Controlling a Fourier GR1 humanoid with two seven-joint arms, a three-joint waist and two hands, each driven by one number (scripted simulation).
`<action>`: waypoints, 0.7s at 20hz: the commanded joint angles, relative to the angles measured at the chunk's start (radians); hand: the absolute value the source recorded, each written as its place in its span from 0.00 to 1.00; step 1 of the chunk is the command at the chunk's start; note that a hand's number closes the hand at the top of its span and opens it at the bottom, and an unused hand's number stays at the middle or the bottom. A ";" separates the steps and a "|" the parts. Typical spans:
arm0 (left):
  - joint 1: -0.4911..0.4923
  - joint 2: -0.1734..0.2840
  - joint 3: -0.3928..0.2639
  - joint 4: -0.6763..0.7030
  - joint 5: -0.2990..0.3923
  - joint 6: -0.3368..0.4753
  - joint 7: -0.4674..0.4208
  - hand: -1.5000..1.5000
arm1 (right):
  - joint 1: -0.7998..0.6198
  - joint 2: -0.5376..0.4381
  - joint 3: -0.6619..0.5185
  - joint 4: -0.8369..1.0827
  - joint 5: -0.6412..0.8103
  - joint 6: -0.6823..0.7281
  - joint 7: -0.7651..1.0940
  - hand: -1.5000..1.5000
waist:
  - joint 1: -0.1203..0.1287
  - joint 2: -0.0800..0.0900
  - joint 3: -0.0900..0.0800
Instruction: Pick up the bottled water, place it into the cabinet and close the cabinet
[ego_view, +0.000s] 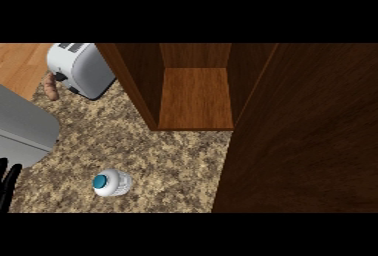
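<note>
A white plastic water bottle with a blue cap (111, 182) stands upright near the speckled granite counter's (155, 150) front edge, before the open brown wooden cabinet (196, 95). The left hand (9, 182), fingers straight, holds nothing at the left edge.

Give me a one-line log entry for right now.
bottled water upright on counter, untouched | cabinet open, shelf bare | left hand at left edge, holds nothing | right hand out of view
</note>
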 joint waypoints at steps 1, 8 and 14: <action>-0.061 -0.023 0.016 0.128 -0.022 0.003 -0.082 0.00 | 0.018 -0.012 0.092 -0.054 0.161 -0.025 0.010 0.00 | -0.004 0.001 0.000; -0.123 0.001 0.075 0.231 -0.003 0.005 -0.090 0.00 | -0.024 -0.041 0.036 -0.054 0.120 -0.063 0.021 0.00 | -0.003 0.003 0.000; -0.078 -0.026 0.011 0.464 -0.053 -0.008 -0.331 0.00 | 0.007 -0.106 0.032 -0.073 0.098 -0.066 0.000 0.00 | -0.004 0.002 0.000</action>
